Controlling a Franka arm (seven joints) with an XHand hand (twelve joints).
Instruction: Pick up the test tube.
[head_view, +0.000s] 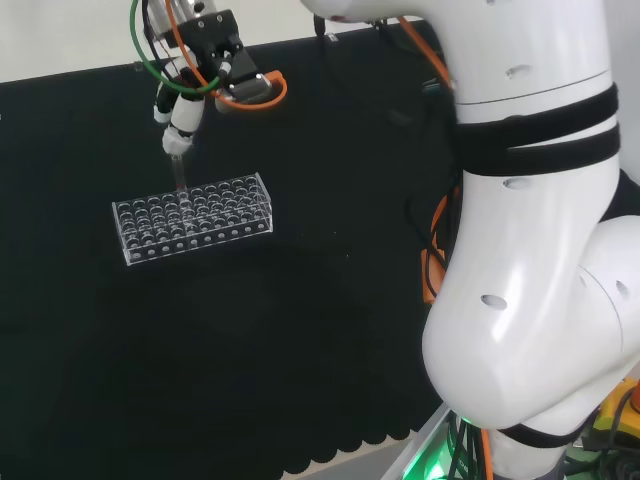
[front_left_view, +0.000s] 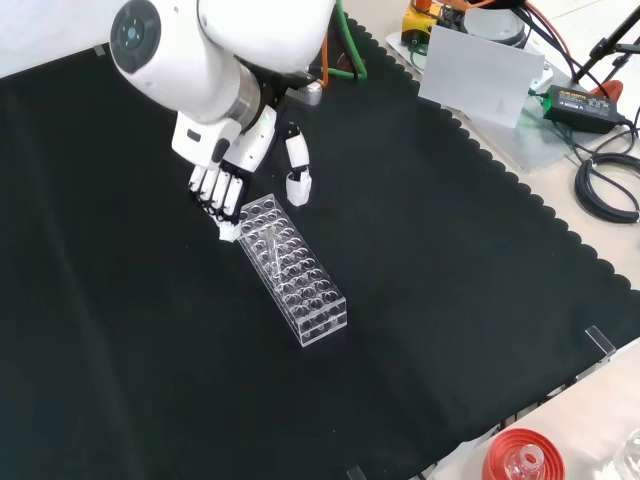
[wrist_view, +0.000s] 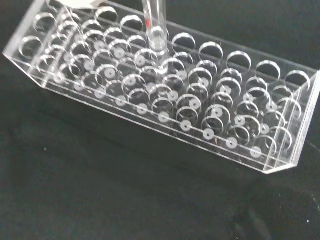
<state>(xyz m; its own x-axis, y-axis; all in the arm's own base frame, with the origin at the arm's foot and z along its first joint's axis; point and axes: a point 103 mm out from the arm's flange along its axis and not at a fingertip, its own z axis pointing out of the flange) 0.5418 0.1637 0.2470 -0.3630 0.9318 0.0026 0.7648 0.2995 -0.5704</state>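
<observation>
The hand (head_view: 182, 118) is open near the top of the test tube (head_view: 180, 178), whose lower end is seen just inside a hole of the clear rack (head_view: 192, 217). If the lift is tilted, the tube may catch the hole's edge and drag the rack.

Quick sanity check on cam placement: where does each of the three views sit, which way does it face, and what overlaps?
Head view: behind and above the arm's base, looking over the white arm links at the clear rack; the open hand is by a test tube standing in it.
Front view: facing the arm, looking down on the black cloth; hand enters from the top.
Wrist view: looks past the palm, close on the rack and tube.
Shared: rack and tube in all three.
</observation>
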